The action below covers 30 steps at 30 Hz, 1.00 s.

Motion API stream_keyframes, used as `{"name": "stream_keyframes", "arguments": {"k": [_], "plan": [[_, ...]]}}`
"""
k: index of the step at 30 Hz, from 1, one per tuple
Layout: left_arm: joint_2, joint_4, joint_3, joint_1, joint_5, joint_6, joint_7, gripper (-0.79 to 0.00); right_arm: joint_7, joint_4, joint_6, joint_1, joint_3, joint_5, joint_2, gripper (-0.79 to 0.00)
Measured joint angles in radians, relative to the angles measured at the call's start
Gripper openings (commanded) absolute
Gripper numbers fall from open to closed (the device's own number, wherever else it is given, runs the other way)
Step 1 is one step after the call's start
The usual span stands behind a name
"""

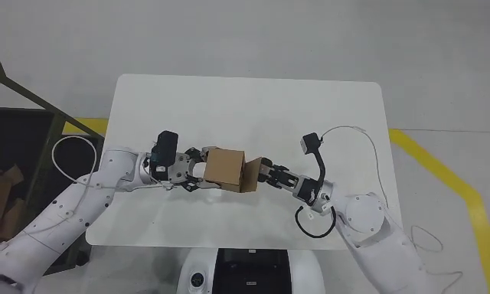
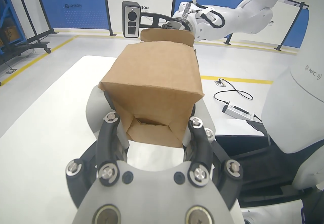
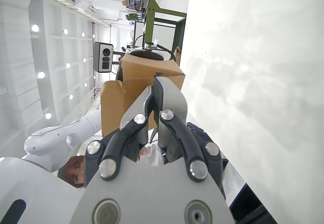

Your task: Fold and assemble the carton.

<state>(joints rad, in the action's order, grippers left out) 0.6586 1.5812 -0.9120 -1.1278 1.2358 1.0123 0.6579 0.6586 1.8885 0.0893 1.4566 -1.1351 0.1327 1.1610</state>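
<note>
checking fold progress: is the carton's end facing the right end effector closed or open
Open: a flap juts out from the carton toward the right end effector, not folded flat.

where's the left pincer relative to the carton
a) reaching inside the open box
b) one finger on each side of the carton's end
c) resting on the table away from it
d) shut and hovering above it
b: in the left wrist view, the left pincer has a finger on each side of the end of the carton nearest that camera.
</note>
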Motion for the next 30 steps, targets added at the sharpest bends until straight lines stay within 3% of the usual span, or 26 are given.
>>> {"name": "stream_keyframes", "arguments": {"k": [9,12,14,30], "plan": [[0.001,-0.008,-0.011,-0.004,0.026,0.0,0.001,-0.471,0.033,-0.004,-0.034,-0.002,-0.011,0.095,-0.001,-0.785],[0.003,-0.008,-0.018,-0.006,0.047,-0.001,-0.005,-0.468,0.05,0.0,-0.048,-0.003,-0.015,0.11,-0.003,-0.653],[0.004,-0.009,-0.023,-0.01,0.055,-0.001,-0.004,-0.468,0.06,0.004,-0.061,-0.004,-0.014,0.11,-0.004,-0.637],[0.017,-0.02,-0.046,-0.025,0.085,0.0,-0.01,-0.468,0.082,0.016,-0.079,-0.01,-0.005,0.103,-0.009,-0.653]]}}
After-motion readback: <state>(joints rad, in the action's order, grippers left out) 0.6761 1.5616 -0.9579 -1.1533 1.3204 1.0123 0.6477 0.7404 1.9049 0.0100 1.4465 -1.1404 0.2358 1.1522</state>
